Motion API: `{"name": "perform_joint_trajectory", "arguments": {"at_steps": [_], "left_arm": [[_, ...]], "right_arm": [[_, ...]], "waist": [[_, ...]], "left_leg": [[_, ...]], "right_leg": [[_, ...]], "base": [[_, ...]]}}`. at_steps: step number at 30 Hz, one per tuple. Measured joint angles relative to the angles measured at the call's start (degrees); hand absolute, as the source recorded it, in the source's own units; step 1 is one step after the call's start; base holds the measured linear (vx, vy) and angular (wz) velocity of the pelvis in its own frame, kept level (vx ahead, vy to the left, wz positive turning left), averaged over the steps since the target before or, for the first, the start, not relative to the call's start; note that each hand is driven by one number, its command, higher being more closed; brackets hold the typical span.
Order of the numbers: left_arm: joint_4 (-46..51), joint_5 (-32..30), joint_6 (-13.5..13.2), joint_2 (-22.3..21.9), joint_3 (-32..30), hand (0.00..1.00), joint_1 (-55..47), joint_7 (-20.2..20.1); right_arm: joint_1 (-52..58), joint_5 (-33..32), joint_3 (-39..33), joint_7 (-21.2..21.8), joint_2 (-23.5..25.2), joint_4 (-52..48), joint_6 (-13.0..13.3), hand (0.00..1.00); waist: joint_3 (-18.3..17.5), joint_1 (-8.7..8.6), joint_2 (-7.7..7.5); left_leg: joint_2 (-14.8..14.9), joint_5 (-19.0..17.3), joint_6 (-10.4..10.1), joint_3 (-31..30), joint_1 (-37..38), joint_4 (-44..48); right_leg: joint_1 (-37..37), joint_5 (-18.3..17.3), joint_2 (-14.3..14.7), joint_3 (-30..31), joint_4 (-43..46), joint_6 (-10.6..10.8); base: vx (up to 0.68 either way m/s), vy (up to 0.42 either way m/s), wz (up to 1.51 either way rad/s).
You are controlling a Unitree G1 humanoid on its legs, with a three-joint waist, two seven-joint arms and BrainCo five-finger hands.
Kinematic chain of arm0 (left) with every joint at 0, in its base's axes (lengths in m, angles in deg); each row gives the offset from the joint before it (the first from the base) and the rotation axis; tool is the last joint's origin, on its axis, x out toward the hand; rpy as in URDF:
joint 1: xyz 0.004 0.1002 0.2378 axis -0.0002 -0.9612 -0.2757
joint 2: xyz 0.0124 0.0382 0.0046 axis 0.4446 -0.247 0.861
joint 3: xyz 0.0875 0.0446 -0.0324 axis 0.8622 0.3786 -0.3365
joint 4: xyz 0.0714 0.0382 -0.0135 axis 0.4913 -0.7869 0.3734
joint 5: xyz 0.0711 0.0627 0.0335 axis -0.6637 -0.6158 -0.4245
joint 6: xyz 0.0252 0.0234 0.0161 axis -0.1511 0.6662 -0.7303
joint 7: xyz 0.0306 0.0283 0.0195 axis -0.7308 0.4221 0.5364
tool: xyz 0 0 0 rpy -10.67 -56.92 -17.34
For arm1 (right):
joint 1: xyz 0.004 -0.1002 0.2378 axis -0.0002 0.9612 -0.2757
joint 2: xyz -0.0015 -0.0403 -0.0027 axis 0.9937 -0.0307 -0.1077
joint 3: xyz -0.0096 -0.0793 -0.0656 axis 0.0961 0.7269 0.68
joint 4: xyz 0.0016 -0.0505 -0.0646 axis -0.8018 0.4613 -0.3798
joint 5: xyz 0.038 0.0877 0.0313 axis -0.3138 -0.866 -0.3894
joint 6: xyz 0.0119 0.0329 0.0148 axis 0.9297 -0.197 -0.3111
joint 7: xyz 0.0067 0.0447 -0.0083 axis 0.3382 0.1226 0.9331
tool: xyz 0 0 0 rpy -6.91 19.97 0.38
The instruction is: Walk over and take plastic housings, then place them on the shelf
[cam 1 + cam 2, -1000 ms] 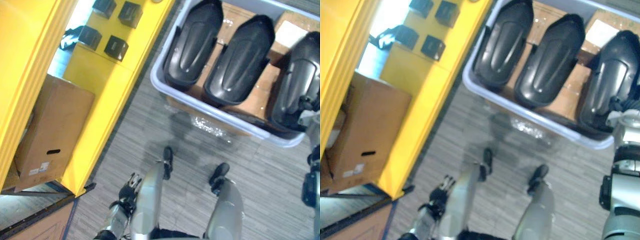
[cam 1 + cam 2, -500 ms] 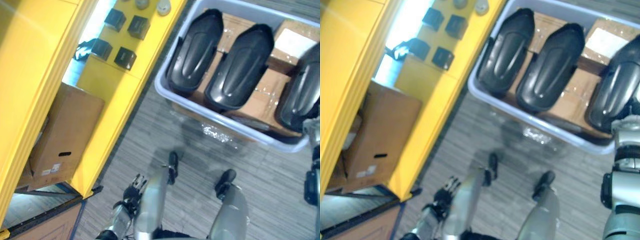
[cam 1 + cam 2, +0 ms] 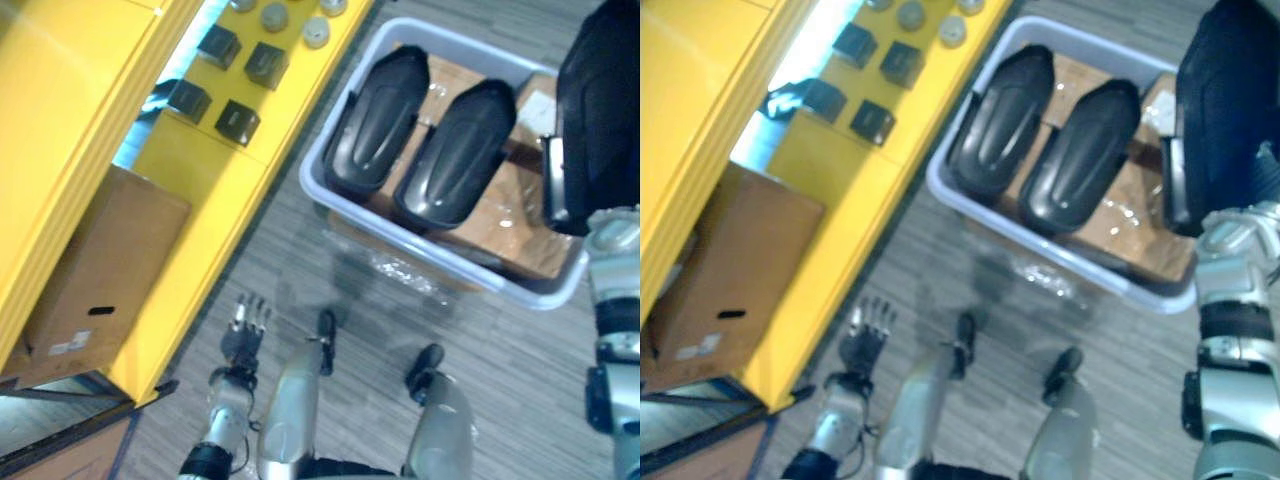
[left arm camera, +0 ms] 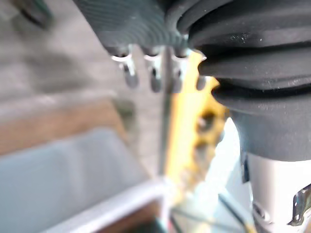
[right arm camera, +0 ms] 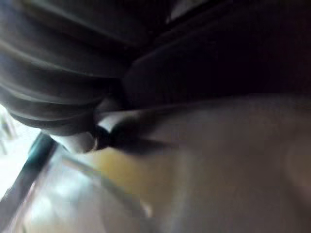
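Two black plastic housings [image 3: 378,120] [image 3: 455,150] lie side by side in a pale grey bin [image 3: 420,262] on the floor ahead. A third black housing [image 3: 600,110] stands upright in the air over the bin's right end. My right hand [image 3: 612,238] is below and behind it, with most of the fingers hidden by the housing; the right wrist view has its dark surface [image 5: 218,53] pressed close against the hand. My left hand [image 3: 243,326] hangs low beside the yellow shelf [image 3: 200,190], its fingers [image 4: 151,77] straight and holding nothing.
Small black boxes [image 3: 235,120] and grey round caps [image 3: 315,32] sit on the yellow shelf at the left. A cardboard box [image 3: 100,260] stands on the same shelf, nearer me. Brown cartons [image 3: 510,215] line the bin's bottom. Grey wood-plank floor lies between me and the bin.
The rightmost housing has come up out of the bin with my right hand. My left hand has swung forward with straight fingers. The view has shifted a little.
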Motion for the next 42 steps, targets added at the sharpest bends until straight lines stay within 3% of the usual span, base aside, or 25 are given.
{"name": "perform_joint_trajectory", "arguments": {"at_steps": [2,4,7,9,11,13,18,20,29,42], "left_arm": [[5.0,-7.2,-1.7,0.1,-2.2,0.00,-1.1,4.8],[9.9,-18.7,-2.5,0.0,-5.2,0.00,-1.3,12.7],[16.2,-26.0,-2.6,0.0,-6.4,0.00,-1.4,16.4],[18.4,-28.6,-2.4,0.0,-5.7,0.00,-0.5,16.2],[19.6,-30.3,-1.5,0.0,-4.2,0.00,0.6,15.5],[20.1,-30.5,1.1,0.0,-1.0,0.00,2.6,14.2],[20.1,-31.2,6.1,0.0,7.7,0.00,7.0,10.4],[20.0,-32.6,7.0,-0.1,9.4,0.00,9.3,10.2],[19.9,-32.5,9.4,-0.3,14.5,0.00,13.6,8.1],[17.1,-32.7,13.1,-0.6,19.2,0.00,15.6,6.8]], "right_arm": [[3.2,1.5,-1.6,-2.2,1.9,-5.6,0.4,1.00],[8.2,3.5,-3.5,-5.3,5.5,-11.9,1.0,1.00],[13.1,5.3,-4.9,-8.0,10.3,-17.4,2.7,1.00],[14.0,7.5,-4.7,-8.6,12.1,-19.2,5.0,1.00],[14.0,9.2,-3.1,-8.6,12.5,-20.3,7.7,1.00],[13.7,11.2,0.8,-8.4,12.7,-21.0,10.9,1.00],[12.2,14.4,8.4,-6.7,15.8,-21.0,15.4,1.00],[11.1,15.4,10.7,-6.6,17.1,-21.0,16.7,1.00],[9.6,17.1,17.2,-6.7,21.6,-20.9,20.8,1.00],[9.7,17.0,25.5,-6.6,25.7,-16.7,23.4,1.00]], "waist": [[-1.4,-0.07,-2.09],[-4.8,-0.65,-4.67],[-9.2,-1.54,-6.99],[-11.5,-2.02,-7.42],[-13.6,-2.11,-7.54],[-16.1,-2.04,-7.44],[-19.3,-2.08,-7.04],[-19.4,-2.11,-6.98],[-20.2,-2.76,-6.24],[-21.8,-3.19,-5.23]], "left_leg": [[-0.1,0.7,-0.4,0.6,2.6,-3.1],[-0.2,1.0,-0.9,0.8,5.1,-6.2],[-0.7,1.1,-0.9,1.2,9.1,-8.9],[-0.9,1.1,-0.9,2.1,11.8,-10.0],[-1.1,1.1,-0.9,2.9,14.5,-11.5],[-0.9,1.1,-0.9,3.8,18.4,-14.5],[-0.6,1.1,-1.0,5.1,22.6,-17.0],[-0.6,1.1,-0.9,5.8,23.3,-17.0],[-0.8,1.1,-0.9,5.8,25.2,-17.8],[-2.2,6.4,-1.2,5.7,24.5,-23.4]], "right_leg": [[2.1,0.9,0.7,-0.1,-3.0,0.2],[4.6,1.1,1.3,-1.1,-5.9,0.3],[8.6,1.2,1.5,-1.5,-8.8,0.4],[11.3,1.5,1.5,-1.5,-10.1,0.9],[13.2,1.6,1.5,-1.3,-10.8,0.9],[15.4,1.6,1.8,-1.2,-11.1,0.9],[17.3,2.9,2.1,0.4,-11.1,0.6],[17.4,3.4,2.0,0.7,-11.1,0.9],[19.1,3.5,2.1,1.8,-11.6,1.0],[17.1,3.3,2.2,1.9,-14.0,0.9]], "base": [[0.13,-0.035,-0.07],[0.18,-0.047,0.03],[0.21,-0.026,0.03],[0.20,0.013,-0.08],[0.18,0.017,-0.12],[0.14,0.008,-0.13],[0.07,0.033,-0.13],[0.02,0.057,-0.18],[-0.02,0.013,-0.03],[-0.09,-0.002,0.00]]}}
